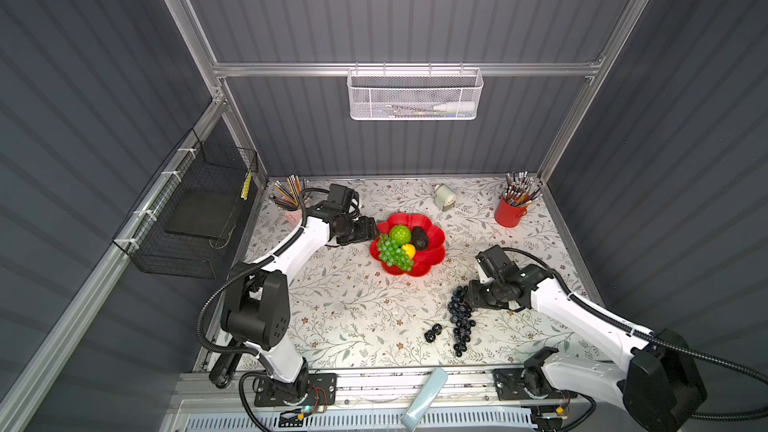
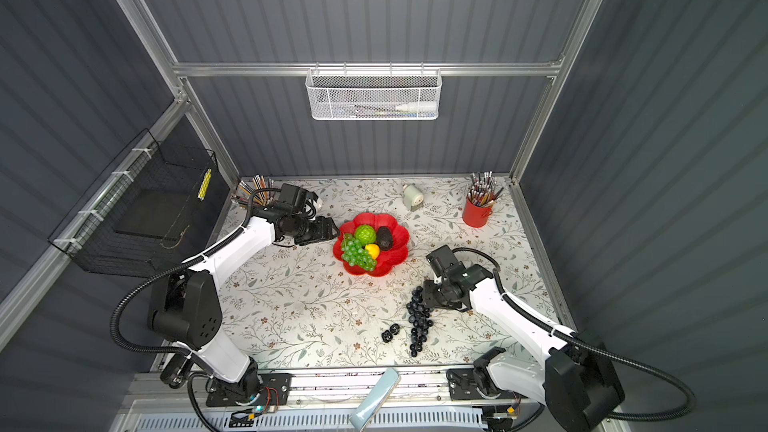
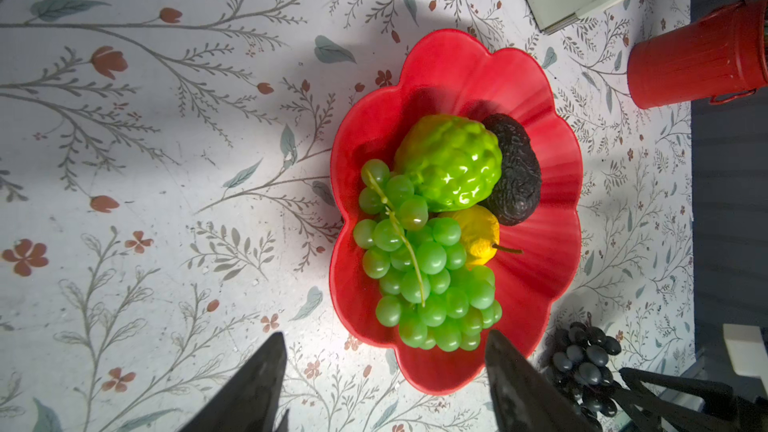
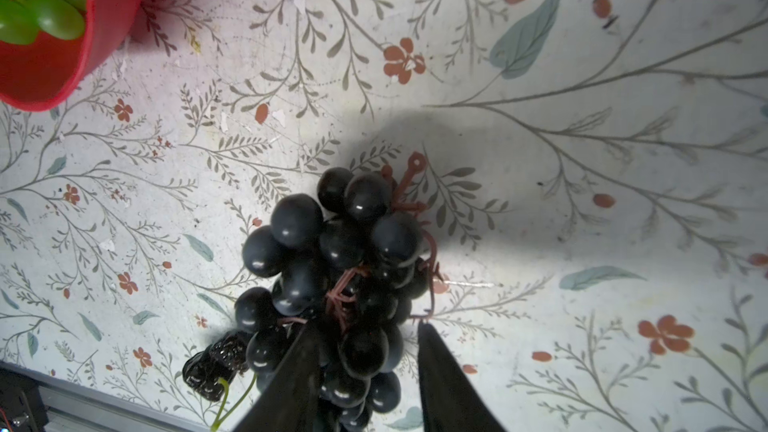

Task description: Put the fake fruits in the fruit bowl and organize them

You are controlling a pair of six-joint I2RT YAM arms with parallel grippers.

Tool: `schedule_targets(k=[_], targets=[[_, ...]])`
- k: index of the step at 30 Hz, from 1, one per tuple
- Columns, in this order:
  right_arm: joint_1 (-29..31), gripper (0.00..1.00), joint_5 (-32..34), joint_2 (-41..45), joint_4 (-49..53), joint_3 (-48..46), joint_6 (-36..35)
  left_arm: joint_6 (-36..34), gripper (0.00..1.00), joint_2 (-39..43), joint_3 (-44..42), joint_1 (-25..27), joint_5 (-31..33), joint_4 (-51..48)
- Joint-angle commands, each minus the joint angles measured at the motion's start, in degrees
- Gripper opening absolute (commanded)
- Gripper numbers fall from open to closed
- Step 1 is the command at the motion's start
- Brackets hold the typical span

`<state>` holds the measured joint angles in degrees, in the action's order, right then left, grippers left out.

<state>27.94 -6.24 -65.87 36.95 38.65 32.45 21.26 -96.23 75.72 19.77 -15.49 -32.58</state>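
Left arm: extended toward the fruit bowl [image 1: 435, 243]; left gripper [image 1: 372, 229] hovers at its left rim.
Left jaws: wide apart, empty.
Right arm: reaches inward, wrist pitched down to the table [image 1: 332, 305].
Right gripper [image 1: 468, 299]: jaws partly apart, straddling the top of the dark-purple grape bunch [image 1: 459, 317]; firm grip cannot be told.
In bowl: green grape bunch [image 1: 392, 252], scaly ball [image 1: 400, 234], black oval [image 1: 419, 238], yellow fruit [image 1: 409, 250].
On table: purple bunch, with the berry cluster [image 1: 433, 332] just beside it.

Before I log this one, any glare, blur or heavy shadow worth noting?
Left wrist view: glare spots on the lime-green scaly ball. Right wrist view: a broad shadow on the tablecloth beside the dark-purple grape bunch; the fruit bowl looks soft. Both top views: sharp, stretched toward the edges.
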Motion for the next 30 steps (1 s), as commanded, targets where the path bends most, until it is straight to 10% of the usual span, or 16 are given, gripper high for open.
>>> schedule_targets(k=[1, 13, 30], targets=[[-3.86, 0.32, -4.99, 2.15, -3.11, -2.62, 1.39, 0.07, 0.75, -0.14, 2.24, -0.3, -0.63, -1.96], [-15.27, 0.28, -12.39, 8.1, -5.92, -6.93, 2.21, 0.83, 0.75, -0.81, 2.4, -0.26, -1.08, -1.88], [-15.99, 0.25, -22.77, -0.83, -14.32, -11.08, 2.82, 1.32, 0.75, 0.78, 0.95, -0.26, -0.82, -0.92]])
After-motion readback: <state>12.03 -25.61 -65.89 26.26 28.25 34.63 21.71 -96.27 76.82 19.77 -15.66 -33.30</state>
